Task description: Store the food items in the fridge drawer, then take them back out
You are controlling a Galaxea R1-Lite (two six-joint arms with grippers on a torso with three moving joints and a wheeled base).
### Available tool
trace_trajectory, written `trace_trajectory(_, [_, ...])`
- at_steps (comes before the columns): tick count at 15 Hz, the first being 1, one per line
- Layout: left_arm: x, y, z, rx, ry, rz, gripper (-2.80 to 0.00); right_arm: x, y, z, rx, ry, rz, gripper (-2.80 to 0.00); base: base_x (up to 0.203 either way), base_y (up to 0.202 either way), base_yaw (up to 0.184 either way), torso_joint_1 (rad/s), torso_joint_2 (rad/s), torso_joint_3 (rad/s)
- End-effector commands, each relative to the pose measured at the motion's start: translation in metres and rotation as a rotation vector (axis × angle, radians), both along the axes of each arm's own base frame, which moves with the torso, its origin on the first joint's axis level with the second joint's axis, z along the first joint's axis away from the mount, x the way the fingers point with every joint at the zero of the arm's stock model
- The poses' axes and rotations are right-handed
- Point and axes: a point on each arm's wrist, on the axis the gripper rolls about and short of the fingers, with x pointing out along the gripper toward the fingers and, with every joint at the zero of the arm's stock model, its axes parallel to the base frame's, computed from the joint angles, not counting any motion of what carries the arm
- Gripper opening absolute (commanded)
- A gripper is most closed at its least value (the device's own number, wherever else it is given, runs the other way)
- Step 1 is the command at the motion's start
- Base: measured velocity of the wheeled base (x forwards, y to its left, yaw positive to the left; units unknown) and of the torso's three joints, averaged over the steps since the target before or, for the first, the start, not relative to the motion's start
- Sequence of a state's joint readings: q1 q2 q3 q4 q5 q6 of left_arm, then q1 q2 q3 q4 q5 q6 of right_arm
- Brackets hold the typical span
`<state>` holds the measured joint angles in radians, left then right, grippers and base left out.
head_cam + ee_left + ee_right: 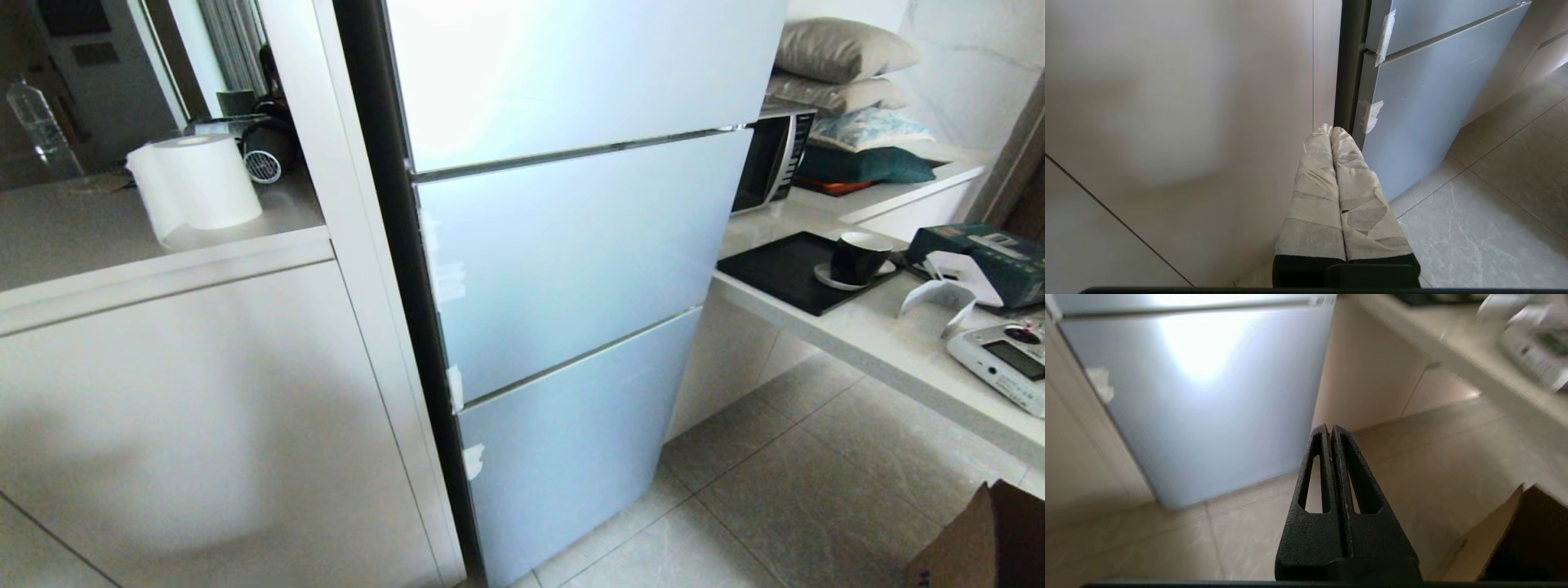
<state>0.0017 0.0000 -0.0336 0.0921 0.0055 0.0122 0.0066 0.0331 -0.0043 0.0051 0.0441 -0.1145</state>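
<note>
Here, closed fridge (571, 269) ahead, left gripper (1331, 130) and right gripper (1329, 428) both pressed together, empty

Bright daylight; white glare on fridge (571, 245) doors, soft shadow at seven o'clock on cabinet (180, 425), motion blur across right wrist view

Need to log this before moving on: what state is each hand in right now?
Left hand: closed, holding nothing, low beside the fridge.
Right hand: closed, holding nothing, above the floor.
</note>
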Motion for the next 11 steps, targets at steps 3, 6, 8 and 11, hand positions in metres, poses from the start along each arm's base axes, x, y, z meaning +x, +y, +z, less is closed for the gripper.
trace_trajectory(3, [0.0001,0.0,0.0001,0.0,0.001,0.001,-2.8,-0.0022,0.0001,-0.0031,0.0,-0.022,-0.001,-2.8,0.0,0.0,0.0,0.0,0.0,0.0])
trace_trajectory(6, [0.0001,0.0,0.0001,0.0,0.001,0.001,-2.8,-0.0022,0.0,-0.003,0.004,-0.022,-0.005,-2.8,0.0,0.0,0.0,0.0,0.0,0.0])
trace_trajectory(8, [0.0001,0.0,0.0001,0.0,0.001,0.001,-2.8,-0.0023,0.0001,-0.0029,-0.006,-0.023,-0.001,-2.8,0.0,0.0,0.0,0.0,0.0,0.0])
trace_trajectory(11, [0.0001,0.0,0.0,0.0,0.002,0.002,-2.8,-0.0023,0.0,-0.0024,0.052,-0.024,-0.007,-2.8,0.0,0.0,0.0,0.0,0.0,0.0])
